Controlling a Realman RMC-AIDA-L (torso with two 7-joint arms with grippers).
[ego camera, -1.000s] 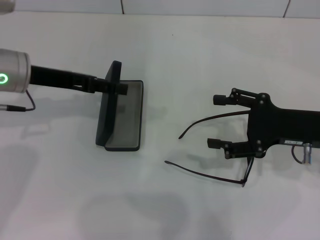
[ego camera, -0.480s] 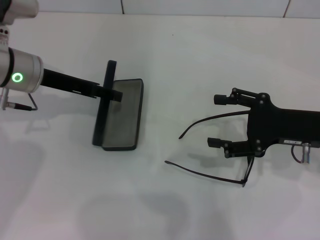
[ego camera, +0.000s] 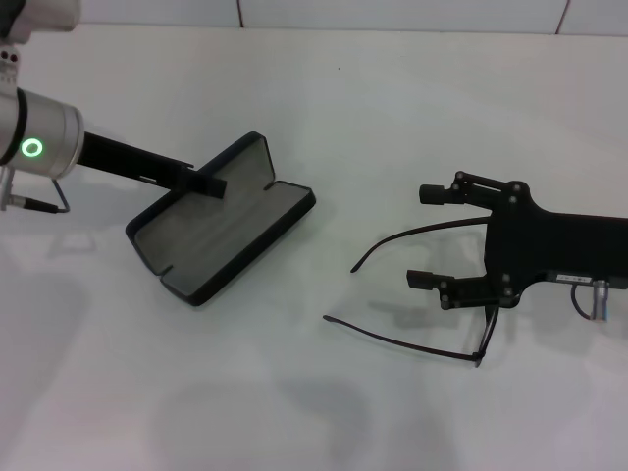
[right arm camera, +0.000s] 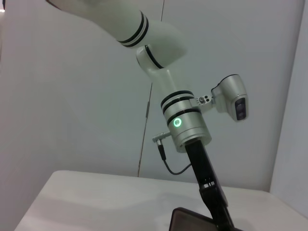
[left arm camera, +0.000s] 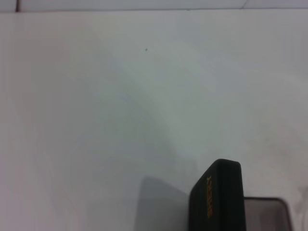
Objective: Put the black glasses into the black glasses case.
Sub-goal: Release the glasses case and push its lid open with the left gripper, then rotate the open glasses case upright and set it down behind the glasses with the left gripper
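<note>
Left gripper (ego camera: 208, 183) closing on case (ego camera: 221, 231) lid, right gripper (ego camera: 429, 237) gapes open over glasses (ego camera: 412, 294); thin frame could slip w/ off-centre pinch.

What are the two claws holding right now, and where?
The left gripper is still closing on the black glasses case's lid. The right gripper is open above the black glasses, holding nothing.

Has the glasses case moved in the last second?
Yes. The black glasses case, pushed at its lid by the left gripper, has swung round and tipped, so its grey lining faces up. The black glasses and the right gripper stayed put.
</note>
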